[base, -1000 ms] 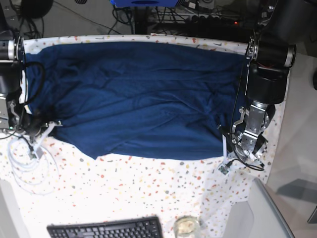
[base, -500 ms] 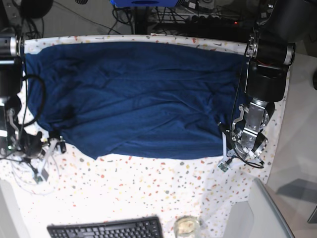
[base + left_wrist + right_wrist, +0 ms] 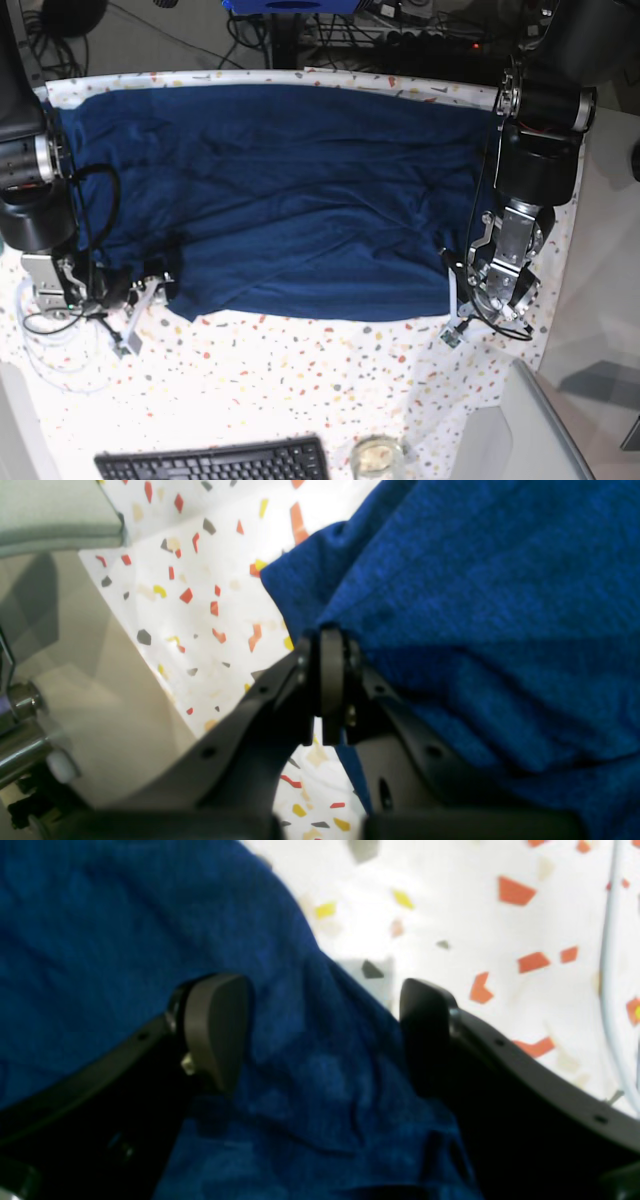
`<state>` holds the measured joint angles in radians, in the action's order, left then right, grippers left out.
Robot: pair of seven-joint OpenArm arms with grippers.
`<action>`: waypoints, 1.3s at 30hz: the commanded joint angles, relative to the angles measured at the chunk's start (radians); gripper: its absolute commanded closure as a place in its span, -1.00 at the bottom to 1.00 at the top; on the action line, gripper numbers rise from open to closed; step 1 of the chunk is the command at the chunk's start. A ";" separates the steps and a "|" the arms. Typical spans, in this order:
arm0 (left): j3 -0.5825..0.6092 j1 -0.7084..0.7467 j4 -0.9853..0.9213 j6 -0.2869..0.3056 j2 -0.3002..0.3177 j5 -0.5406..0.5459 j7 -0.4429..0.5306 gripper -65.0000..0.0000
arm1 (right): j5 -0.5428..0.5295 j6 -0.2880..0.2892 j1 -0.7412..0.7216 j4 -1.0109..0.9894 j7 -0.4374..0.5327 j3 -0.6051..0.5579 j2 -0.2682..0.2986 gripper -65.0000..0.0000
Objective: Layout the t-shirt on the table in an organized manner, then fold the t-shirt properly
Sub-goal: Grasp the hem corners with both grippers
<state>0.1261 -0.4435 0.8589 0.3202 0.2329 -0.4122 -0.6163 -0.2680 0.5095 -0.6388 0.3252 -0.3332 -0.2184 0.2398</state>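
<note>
Bare table front; keyboard (and cables) beyond.

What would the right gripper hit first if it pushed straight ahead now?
Probably the t-shirt: the right gripper is open, with blue fabric lying between its fingers. The table lies beyond the hem.

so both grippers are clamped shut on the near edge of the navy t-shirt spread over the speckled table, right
Not quite. Only the left gripper is shut on the t-shirt edge. The right wrist view shows the right gripper with its jaws wide apart, the fabric lying loose between them, not pinched. The rest holds: the navy shirt is spread over the speckled table.
</note>
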 commanded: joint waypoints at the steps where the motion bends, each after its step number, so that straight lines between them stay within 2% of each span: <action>1: -0.003 -0.028 0.016 -0.011 0.009 -0.003 0.008 1.00 | -0.004 -0.002 -0.029 -0.001 0.026 0.000 0.005 -0.37; 4: -0.003 -0.028 0.018 -0.011 0.009 -0.003 0.008 1.00 | -0.004 -0.002 -0.020 -0.008 0.056 0.000 0.005 -0.32; 6: -0.003 -0.028 0.018 -0.011 0.009 -0.003 0.008 1.00 | -0.004 -0.002 -0.006 -0.005 0.067 -0.002 0.010 -0.08; 10: -0.004 -0.028 0.018 -0.011 0.009 -0.003 0.008 1.00 | -0.004 -0.002 -0.005 0.002 0.072 0.004 0.013 1.00; 13: -0.096 -0.028 0.023 -0.011 0.003 -0.003 0.008 1.00 | -0.004 0.004 0.010 0.073 0.065 0.006 0.017 0.92; 17: -0.233 -0.022 0.102 -0.006 -0.022 -0.006 0.008 1.00 | -0.006 0.004 0.060 0.228 0.021 0.007 0.053 1.00; 24: -0.239 0.050 0.188 -0.005 -0.027 -0.006 0.008 1.00 | -0.007 0.001 0.155 0.521 -0.116 0.012 0.074 1.00; 28: -0.248 0.084 0.251 -0.005 -0.027 -0.004 0.008 1.00 | -0.006 -0.001 0.208 0.651 -0.168 0.090 0.077 1.00; 33: -0.248 0.145 0.379 -0.005 -0.027 -0.004 0.006 1.00 | -0.006 0.005 0.262 0.773 -0.226 0.142 0.082 1.00; 36: -0.248 0.196 0.461 -0.005 -0.028 -0.003 -0.043 1.00 | -0.006 0.005 0.313 0.854 -0.249 0.158 0.083 1.00; 39: -0.250 0.268 0.561 -0.005 -0.027 0.057 -0.063 1.00 | -0.006 0.005 0.370 0.926 -0.255 0.169 0.094 1.00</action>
<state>-0.1211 -0.1535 1.3998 0.3202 0.1993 -0.3489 -0.6922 -0.2638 0.5163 -0.2428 1.2358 -0.6033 -0.0578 0.3168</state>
